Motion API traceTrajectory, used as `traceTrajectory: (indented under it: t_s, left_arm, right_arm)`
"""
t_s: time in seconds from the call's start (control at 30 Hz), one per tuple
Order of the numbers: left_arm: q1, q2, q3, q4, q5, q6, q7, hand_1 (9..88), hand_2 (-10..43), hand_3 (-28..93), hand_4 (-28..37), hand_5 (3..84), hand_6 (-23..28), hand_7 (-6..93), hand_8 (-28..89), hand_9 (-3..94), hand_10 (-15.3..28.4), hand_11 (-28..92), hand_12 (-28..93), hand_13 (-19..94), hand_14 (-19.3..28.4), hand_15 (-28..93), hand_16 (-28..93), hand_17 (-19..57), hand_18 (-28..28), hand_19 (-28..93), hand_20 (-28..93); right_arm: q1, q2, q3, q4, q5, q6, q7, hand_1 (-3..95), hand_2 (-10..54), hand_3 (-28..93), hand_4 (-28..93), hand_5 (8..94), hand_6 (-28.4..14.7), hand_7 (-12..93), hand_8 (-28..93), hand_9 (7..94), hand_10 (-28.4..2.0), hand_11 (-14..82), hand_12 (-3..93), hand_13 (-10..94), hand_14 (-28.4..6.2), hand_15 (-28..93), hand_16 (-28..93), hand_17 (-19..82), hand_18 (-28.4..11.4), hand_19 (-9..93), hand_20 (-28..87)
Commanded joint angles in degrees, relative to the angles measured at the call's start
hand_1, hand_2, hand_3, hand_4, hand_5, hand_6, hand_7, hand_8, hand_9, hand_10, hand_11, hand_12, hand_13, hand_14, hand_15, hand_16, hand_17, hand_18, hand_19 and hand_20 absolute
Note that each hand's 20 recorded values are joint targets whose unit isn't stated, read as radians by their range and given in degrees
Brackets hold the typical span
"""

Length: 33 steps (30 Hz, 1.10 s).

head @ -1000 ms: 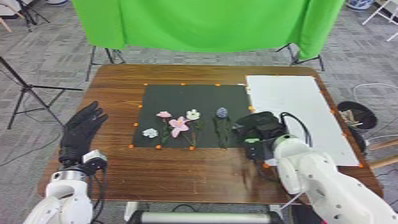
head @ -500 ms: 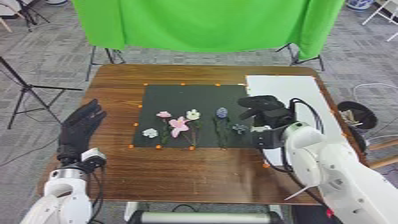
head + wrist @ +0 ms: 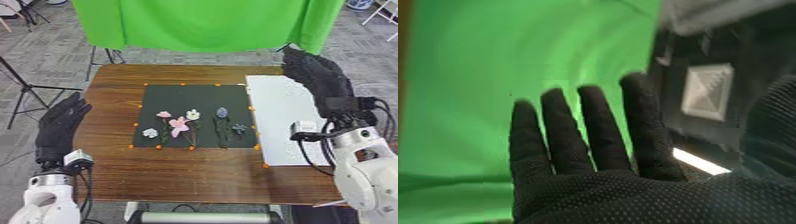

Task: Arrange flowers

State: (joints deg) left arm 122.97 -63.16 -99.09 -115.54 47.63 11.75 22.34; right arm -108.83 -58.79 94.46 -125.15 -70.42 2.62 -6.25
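On the black mat [image 3: 160, 100] lie a small white flower [image 3: 150, 133], pink flowers [image 3: 180, 126], a white flower [image 3: 193, 115], a blue-purple flower [image 3: 222, 113] and a small grey-blue flower [image 3: 239, 128] near the mat's right side. My right hand [image 3: 320, 77] is raised over the far right part of the table, above the white sheet, fingers straight and holding nothing. In the right wrist view that hand [image 3: 611, 187] has its fingers extended. My left hand [image 3: 59, 125] is open at the table's left edge, apart from the flowers.
The white sheet [image 3: 282, 110] lies right of the mat on the brown table [image 3: 209, 175]. Orange markers line the mat's edges. A green cloth [image 3: 209, 25] hangs beyond the table's far edge.
My right hand has risen from the mat's right side toward the far right, uncovering the small grey-blue flower, and its fingers have straightened. My left hand has shifted slightly left.
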Motion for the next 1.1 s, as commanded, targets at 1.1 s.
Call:
traceTrajectory:
  t_s: [1.1]
  left_arm:
    - [1.18, -5.64, 0.92, -0.96, 2.85, -3.96, 5.07, 20.3, -9.4, 72, -28.3, 54.2, -0.2, 13.7, -9, 47.3, 12.1, 16, 10, 32, 12.9, 12, 0, 4.6, 7.1, 1, 16]
  right_arm:
    - [-4.10, -0.55, -3.68, 1.03, 8.36, 0.05, -14.89, -2.6, -1.2, 73, -27, 31.5, 1.5, 4, -7, 28.8, -10.8, 0.6, 7.2, 17, -10.3, -11, 25, 6, -10.7, 3, 20]
